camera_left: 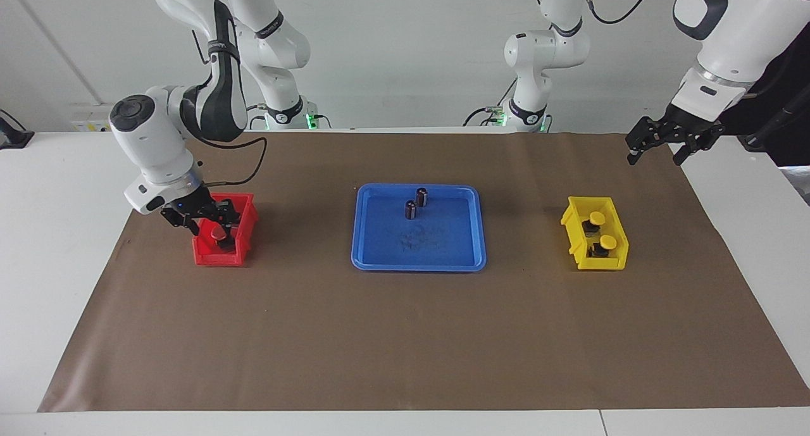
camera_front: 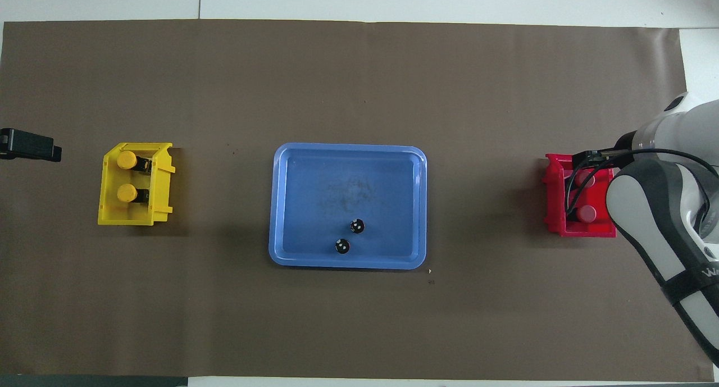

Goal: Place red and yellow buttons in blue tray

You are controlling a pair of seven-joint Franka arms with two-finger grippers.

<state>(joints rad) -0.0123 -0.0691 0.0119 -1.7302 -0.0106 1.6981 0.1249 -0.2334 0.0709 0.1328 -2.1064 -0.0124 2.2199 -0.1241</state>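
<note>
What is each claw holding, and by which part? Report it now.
Left claw: open, holds nothing. Right claw: above the red bin, over the red buttons; holds nothing.

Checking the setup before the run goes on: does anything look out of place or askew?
Only one thing: two dark capless cylinders stand upright in the flat blue plastic tray, at its end nearer the robots, where only buttons are due. The deep red bin and deep yellow bin sit square; nothing looks spilled.
</note>
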